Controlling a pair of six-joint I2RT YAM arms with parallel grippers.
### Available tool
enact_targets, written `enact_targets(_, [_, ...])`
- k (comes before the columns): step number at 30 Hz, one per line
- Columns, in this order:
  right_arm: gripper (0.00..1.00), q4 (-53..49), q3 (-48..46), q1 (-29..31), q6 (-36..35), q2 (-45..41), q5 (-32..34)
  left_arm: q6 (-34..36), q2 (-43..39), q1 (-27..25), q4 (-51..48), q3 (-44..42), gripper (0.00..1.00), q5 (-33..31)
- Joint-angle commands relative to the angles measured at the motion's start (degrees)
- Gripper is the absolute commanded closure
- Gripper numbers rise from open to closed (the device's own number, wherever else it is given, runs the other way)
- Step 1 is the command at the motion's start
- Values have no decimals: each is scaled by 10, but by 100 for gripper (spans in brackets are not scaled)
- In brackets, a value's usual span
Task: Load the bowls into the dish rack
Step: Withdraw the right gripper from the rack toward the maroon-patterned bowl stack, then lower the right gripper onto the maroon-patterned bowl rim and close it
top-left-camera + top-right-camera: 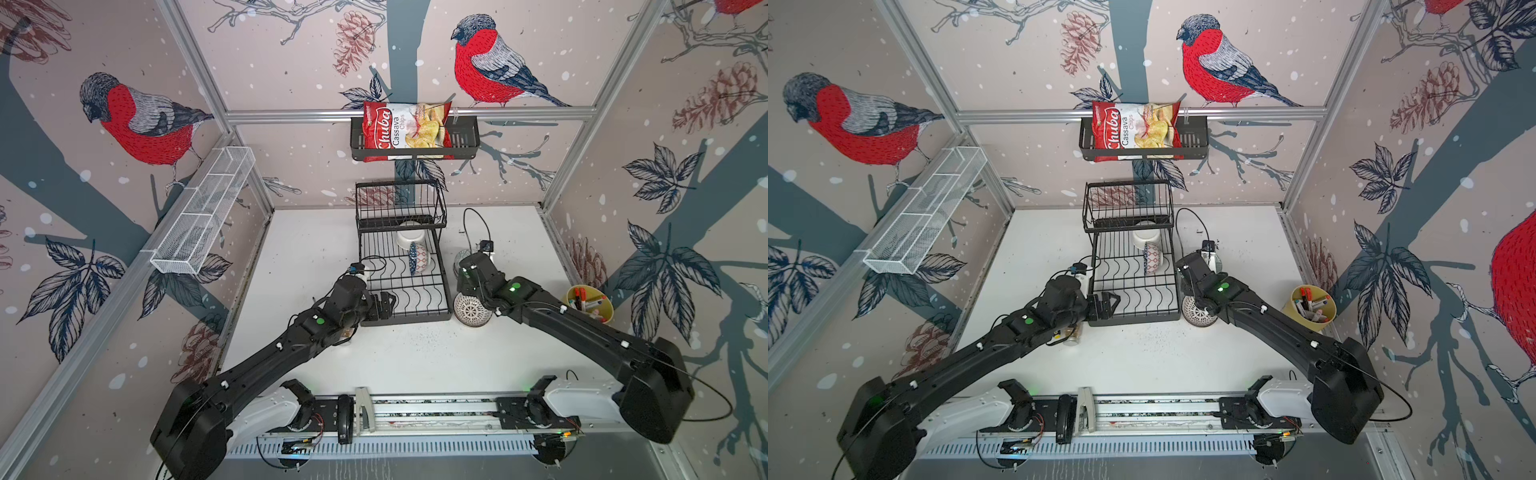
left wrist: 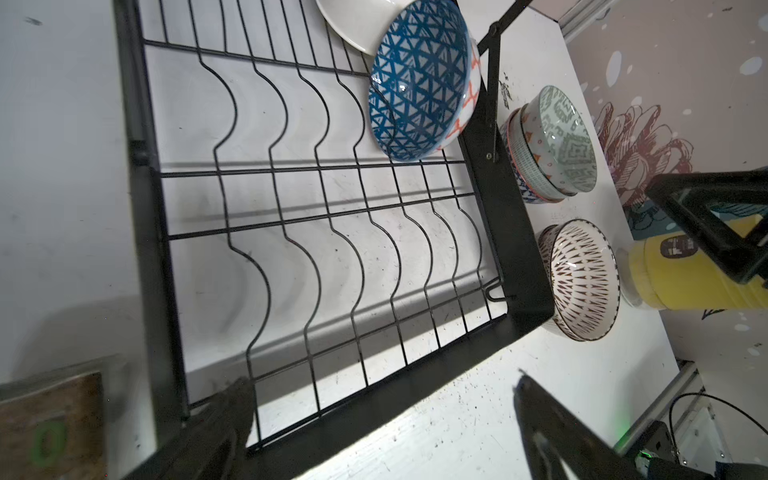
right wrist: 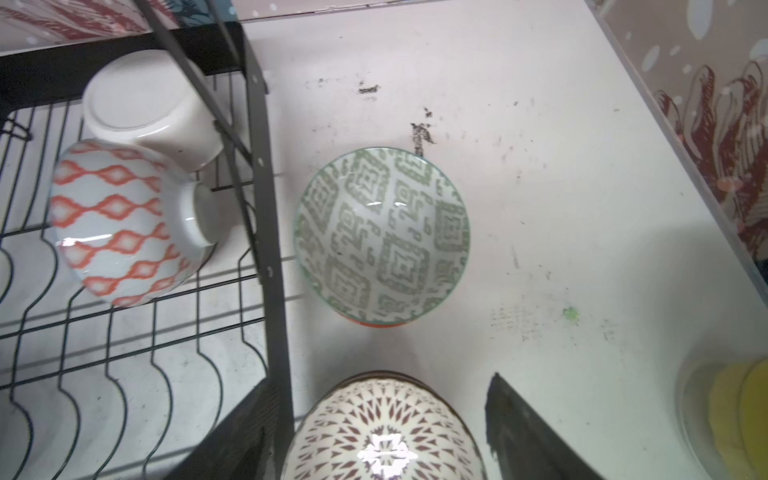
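The black dish rack stands mid-table. Its lower grid holds a plain white bowl and, on edge against it, a bowl blue inside and orange-patterned outside. Right of the rack a stack of bowls topped by a grey-green one sits on the table. Nearer the front stands a brown-patterned bowl. My right gripper hangs above these bowls, open but closing. At the rack's front-left corner my left gripper is open and empty.
A yellow pot of markers stands at the right wall. High on the back wall a black basket holds a chips bag. A white mesh shelf runs along the left wall. Under my left arm lies a small jar.
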Motion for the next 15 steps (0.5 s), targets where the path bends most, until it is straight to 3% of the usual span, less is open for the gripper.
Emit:
enact_targets(1, [22, -9, -15, -18, 14, -17, -11, -5, 19, -11, 46, 11, 4, -7])
enact_targets(9, [27, -10, -66, -70, 25, -46, -66, -4, 70, -41, 76, 31, 4, 2])
enact_targets(15, [31, 10, -102, -77, 37, -60, -100, -6, 91, -43, 87, 31, 4, 8])
